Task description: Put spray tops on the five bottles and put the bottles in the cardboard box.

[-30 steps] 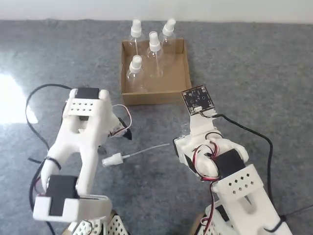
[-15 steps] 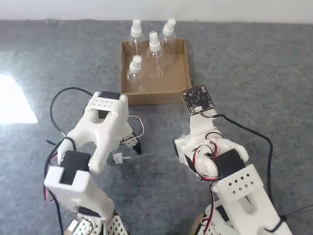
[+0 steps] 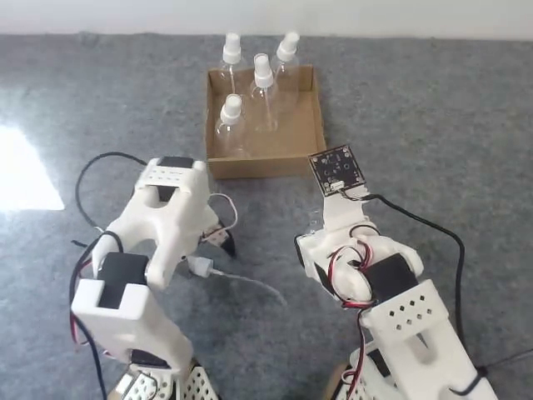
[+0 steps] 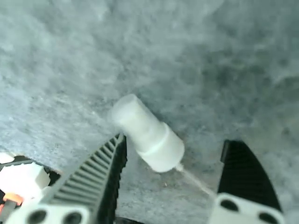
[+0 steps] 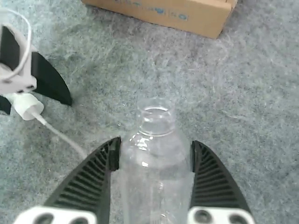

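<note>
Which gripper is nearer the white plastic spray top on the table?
Left. The left gripper straddles the spray top; the right gripper grips a clear plastic bottle, apart from it.

tabletop (image 3: 433, 125): grey, mottled | far edge: pale wall (image 3: 400, 17) | light: bright glare patch (image 3: 21, 171)

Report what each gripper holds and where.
The right gripper clamps the capless bottle by its body, just below the shoulder. The left gripper holds nothing: it stands open around the spray top on the table.
</note>
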`<control>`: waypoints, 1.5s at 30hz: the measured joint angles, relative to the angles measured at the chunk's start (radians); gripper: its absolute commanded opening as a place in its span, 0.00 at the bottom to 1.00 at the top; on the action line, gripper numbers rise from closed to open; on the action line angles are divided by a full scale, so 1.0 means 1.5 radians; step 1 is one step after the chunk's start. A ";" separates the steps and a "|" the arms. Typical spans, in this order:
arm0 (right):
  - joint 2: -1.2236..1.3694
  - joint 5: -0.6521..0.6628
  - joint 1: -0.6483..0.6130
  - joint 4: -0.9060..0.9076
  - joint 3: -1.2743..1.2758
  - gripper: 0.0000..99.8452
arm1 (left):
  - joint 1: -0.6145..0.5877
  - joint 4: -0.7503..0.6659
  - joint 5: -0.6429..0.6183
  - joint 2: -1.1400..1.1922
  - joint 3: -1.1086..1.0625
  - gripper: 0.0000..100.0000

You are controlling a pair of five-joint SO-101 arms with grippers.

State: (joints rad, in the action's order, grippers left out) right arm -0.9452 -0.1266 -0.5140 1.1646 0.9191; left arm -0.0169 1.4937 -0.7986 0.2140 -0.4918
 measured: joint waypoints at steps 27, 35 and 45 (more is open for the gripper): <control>0.000 0.000 0.000 0.000 0.000 0.10 | -0.025 -0.048 0.000 -0.004 0.001 0.01; 0.000 0.000 0.000 0.000 0.000 0.10 | -0.081 -0.009 0.015 -0.074 0.029 0.01; 0.000 0.000 0.000 0.000 0.000 0.10 | -0.171 -0.008 0.256 -0.120 0.052 0.01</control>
State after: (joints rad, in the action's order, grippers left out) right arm -0.9452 -0.1266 -0.5140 1.1646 0.9191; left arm -0.2731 1.4814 -0.4150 0.0345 -0.4135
